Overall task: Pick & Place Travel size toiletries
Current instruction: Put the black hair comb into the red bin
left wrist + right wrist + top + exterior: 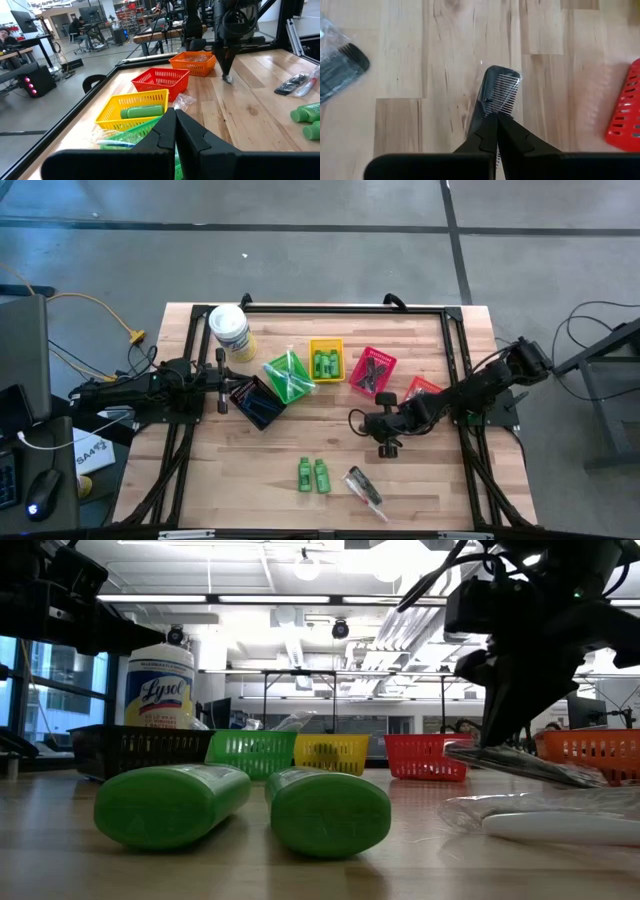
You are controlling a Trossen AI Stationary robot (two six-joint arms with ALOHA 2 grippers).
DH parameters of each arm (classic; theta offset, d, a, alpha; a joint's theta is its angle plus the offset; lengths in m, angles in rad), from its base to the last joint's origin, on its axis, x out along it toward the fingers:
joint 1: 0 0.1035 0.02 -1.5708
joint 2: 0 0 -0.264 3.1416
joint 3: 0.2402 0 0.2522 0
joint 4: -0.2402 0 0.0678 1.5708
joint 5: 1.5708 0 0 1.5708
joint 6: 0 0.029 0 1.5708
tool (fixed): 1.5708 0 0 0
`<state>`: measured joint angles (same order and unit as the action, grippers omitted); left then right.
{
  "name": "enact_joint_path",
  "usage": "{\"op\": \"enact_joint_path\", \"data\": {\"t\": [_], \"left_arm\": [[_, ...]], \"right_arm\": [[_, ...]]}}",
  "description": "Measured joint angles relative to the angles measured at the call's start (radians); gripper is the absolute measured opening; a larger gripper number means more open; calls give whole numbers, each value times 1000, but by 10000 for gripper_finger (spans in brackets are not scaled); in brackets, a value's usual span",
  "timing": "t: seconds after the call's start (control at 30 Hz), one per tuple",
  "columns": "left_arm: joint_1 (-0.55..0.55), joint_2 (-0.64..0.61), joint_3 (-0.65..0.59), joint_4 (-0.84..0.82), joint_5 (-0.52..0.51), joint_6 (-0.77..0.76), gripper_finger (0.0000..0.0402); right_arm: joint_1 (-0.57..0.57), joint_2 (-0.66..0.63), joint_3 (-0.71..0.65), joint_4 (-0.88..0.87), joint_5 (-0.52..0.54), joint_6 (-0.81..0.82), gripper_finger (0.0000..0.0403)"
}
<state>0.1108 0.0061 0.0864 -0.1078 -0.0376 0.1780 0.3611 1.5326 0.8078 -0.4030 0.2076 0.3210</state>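
Wooden table (330,510) before an open workshop, right fingers (496,120) clamping a wrapped comb (499,92), left fingers (175,125) together.

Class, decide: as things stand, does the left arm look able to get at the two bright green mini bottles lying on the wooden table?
Probably yes: nothing lies around the two bright green mini bottles, and the shut left gripper holds nothing.

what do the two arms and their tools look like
Both arms are dark, nearly black, built of chunky jointed segments with black cables running along them. The left tool and right tool each end in two matte black angular fingers tapering to a narrow tip, mounted on a wide black bar. No markings show.
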Motion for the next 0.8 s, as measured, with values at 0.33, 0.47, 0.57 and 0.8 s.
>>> {"op": "enact_joint_path", "data": {"t": [0.33,0.47,0.57,0.8], "left_arm": [[0,0,0,0,0,0,0],[0,0,0,0,0,0,0],[0,0,0,0,0,0,0],[0,0,0,0,0,0,0]], "right_arm": [[17,-1,67,-67,79,-6,2],[51,-32,106,-79,112,-49,2],[56,-78,119,-76,110,-56,2],[65,-252,121,-90,135,-97,2]]}}
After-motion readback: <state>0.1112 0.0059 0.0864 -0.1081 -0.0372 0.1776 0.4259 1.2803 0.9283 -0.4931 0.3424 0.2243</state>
